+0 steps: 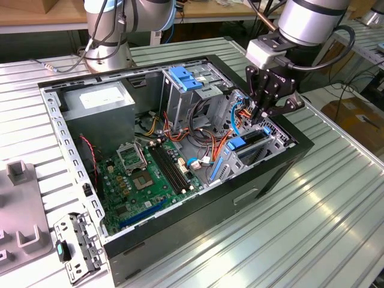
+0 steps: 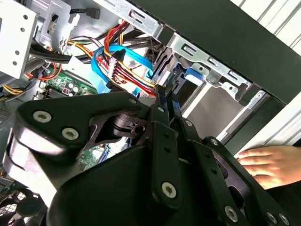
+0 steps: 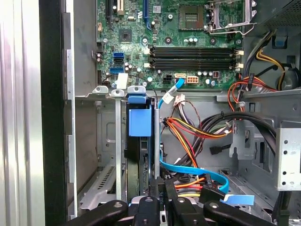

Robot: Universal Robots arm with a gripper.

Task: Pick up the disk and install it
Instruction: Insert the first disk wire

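Ribbed metal benchtop carries the open black computer case, where the black gripper pinches a cable connector near the blue-railed dark grey disk edgewise in its bay: rigid, fairly heavy, shock-sensitive, best held by its side rails.

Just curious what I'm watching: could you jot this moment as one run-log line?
step: install disk | disk: standing in the drive bay | pincer: holding a cable connector near it | hand: beside the case

Robot arm: glossy silver-grey cylindrical link with a black band, trailed by a black cable. Below it, a pale grey block carries the gripper, a matte black linkage of flat plates. In the second wrist view the gripper shows rounded black plates fastened with silver hex-socket screws and two narrow black fingers.
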